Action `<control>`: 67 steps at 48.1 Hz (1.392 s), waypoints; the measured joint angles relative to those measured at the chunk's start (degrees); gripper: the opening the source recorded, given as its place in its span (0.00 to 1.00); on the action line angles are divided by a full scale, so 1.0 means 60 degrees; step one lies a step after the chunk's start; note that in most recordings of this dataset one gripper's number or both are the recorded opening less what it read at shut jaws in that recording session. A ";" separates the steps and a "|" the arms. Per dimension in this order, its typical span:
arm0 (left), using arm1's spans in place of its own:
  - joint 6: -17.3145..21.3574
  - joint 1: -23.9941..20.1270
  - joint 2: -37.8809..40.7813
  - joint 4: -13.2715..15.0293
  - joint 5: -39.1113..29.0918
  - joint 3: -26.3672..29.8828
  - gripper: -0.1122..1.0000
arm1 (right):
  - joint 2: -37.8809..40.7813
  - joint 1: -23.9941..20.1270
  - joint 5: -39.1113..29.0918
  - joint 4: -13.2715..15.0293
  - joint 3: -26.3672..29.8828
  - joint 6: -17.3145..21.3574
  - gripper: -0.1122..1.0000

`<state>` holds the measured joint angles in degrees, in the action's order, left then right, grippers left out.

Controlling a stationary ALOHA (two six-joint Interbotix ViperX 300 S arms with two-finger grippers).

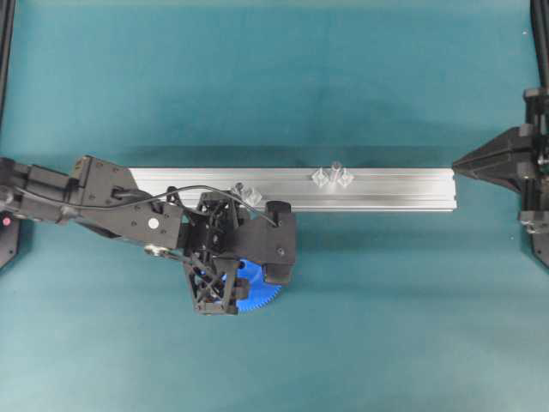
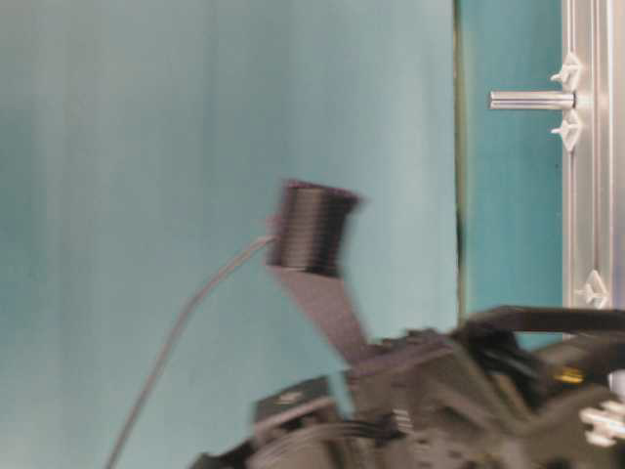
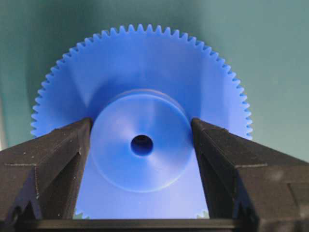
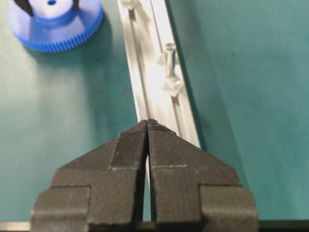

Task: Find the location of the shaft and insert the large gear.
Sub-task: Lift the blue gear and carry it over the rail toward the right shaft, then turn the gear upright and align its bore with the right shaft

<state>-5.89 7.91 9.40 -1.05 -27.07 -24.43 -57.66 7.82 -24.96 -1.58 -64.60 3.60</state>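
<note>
Left pincer (image 3: pixel 141 145) clamped on blue gear (image 3: pixel 140 87) hub; shallow grip risks slipping or tilting, missing pin (image 1: pixel 335 168) beyond it.

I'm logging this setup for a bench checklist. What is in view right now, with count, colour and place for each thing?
large gear: one, bright blue, flat on the mat in front of the rail, under the left arm.
rail: one, silver aluminium, lying across the middle of the mat.
shaft: one clearly seen, grey pin upright on the rail, right of centre, between clear clips.
clips: a second clear cluster on the rail beside the left arm; its pin is hidden.
mat: one, teal, covering the table.
left pincer: black, fingers against the gear's hub.
right pincer: black, shut, at the rail's right end.
</note>
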 measured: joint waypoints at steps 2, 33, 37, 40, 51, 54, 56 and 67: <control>0.0044 -0.0015 -0.0044 0.0000 -0.0088 0.0073 0.74 | -0.0103 0.0000 0.0000 0.0000 -0.0015 0.0015 0.13; 0.1831 -0.0776 -0.0542 -0.0015 -0.2256 0.2300 0.74 | -0.0498 0.0000 0.0000 0.0059 -0.0176 0.0029 0.13; 0.2153 -0.1040 -0.0557 -0.0015 -0.2271 0.2549 0.74 | -0.0542 0.0000 -0.0015 0.0059 -0.0190 0.0029 0.13; 0.2432 -0.1216 -0.0557 -0.0015 -0.2271 0.2710 0.74 | -0.0586 -0.0015 0.0000 0.0059 -0.0205 0.0015 0.13; 0.3472 -0.1685 -0.0542 -0.0029 -0.2256 0.3311 0.74 | -0.0820 0.0000 -0.0015 0.0059 -0.0308 0.0029 0.13; 0.3604 -0.1802 -0.0469 -0.0029 -0.2168 0.3442 0.74 | -0.0850 0.0000 -0.0015 0.0059 -0.0337 0.0029 0.13; 0.3662 -0.1890 -0.0381 -0.0029 -0.2051 0.3516 0.74 | -0.0864 0.0000 -0.0015 0.0059 -0.0337 0.0029 0.13; 0.4233 -0.2168 0.0308 -0.0029 -0.1113 0.3750 0.74 | -0.0894 0.0000 0.0000 0.0059 -0.0366 0.0029 0.13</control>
<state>19.51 -5.10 11.25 -1.23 -33.75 -1.93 -63.02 7.82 -24.96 -1.23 -66.80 3.78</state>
